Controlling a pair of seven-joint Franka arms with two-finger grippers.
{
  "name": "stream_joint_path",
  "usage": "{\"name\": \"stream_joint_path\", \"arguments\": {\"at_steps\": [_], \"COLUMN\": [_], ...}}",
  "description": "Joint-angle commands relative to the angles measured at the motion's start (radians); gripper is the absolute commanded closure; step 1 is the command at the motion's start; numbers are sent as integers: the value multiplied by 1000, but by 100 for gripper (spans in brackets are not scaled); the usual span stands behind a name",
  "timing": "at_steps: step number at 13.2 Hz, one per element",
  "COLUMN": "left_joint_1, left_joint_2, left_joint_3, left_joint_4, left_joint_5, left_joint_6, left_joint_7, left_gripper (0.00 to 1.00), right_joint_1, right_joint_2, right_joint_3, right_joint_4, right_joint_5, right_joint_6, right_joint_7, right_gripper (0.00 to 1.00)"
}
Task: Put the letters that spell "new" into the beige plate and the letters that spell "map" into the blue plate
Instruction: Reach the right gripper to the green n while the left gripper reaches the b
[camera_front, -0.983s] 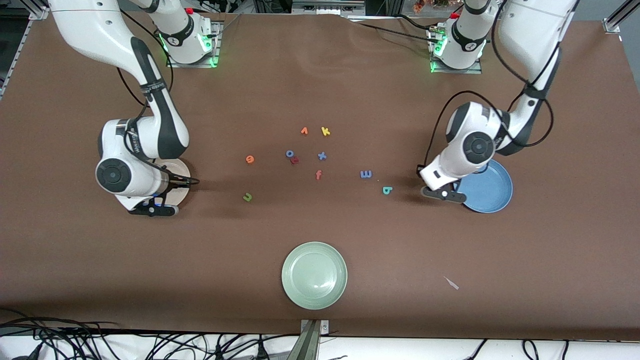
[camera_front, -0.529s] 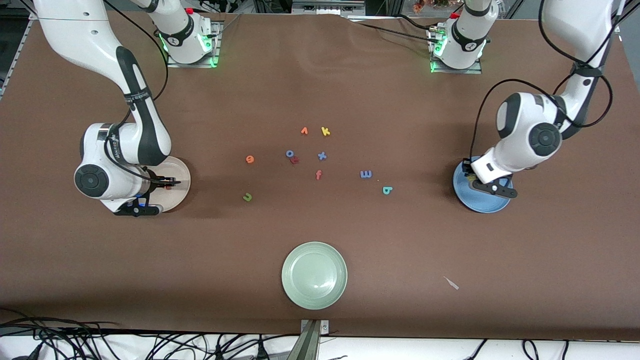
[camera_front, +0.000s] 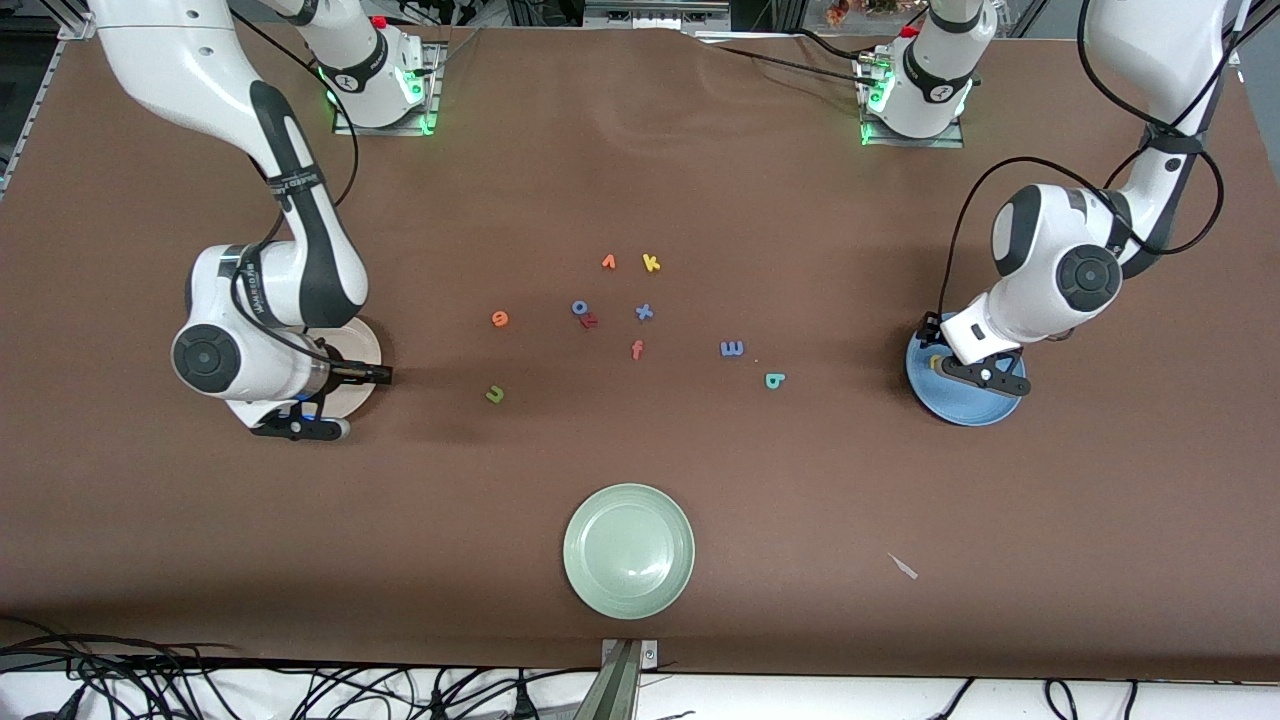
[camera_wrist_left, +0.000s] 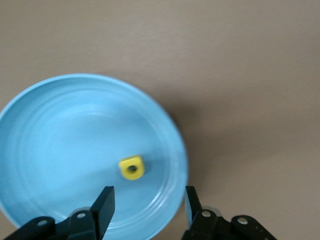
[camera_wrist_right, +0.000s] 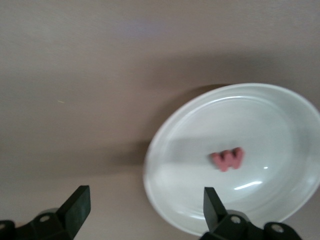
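yellow "p" (camera_wrist_left: 131, 167) in blue plate (camera_wrist_left: 60, 115) | left hand (camera_wrist_left: 148, 202) open, empty | right hand (camera_wrist_right: 145, 205) wide open, empty

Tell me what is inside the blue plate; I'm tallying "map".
Only the yellow "p" lies in the blue plate. The open left hand covers a strip of the plate's rim.

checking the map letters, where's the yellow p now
The yellow p lies in the blue plate at the left arm's end of the table, under the open left gripper.
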Motion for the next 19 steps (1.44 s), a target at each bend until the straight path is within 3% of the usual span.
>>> {"name": "stream_joint_path", "arguments": {"at_steps": [1,4,9,11,14,19], "left_joint_1": [-94,-198,-358,-378,-381,-398], "left_joint_2": [14,58,196,239,264,285], "left_joint_3": [-16,-16,-12,-2,19,21], "left_joint_4": [29,52,220,253,254,256], "left_joint_5": [-133,-193,-179,-160,-12,-17], "left_joint_6": [24,104,119,159,195,199], "left_joint_7": [-9,-33,-195,-192,-193,-199], "left_gripper": [39,41,41,41,43,43], "right_joint_1": [46,100,155,192,206,217], "right_joint_2": [6,70,110,124,145,152], "right_joint_3": [8,22,24,24,24,28], "right_joint_4": [26,110,114,108,77,45], "right_joint_5": [14,78,147,147,149,152], "right_joint_6": [1,3,118,153,250,302], "right_joint_7": [122,260,397,457,491,503], "right_gripper": [0,0,0,0,0,1]}}
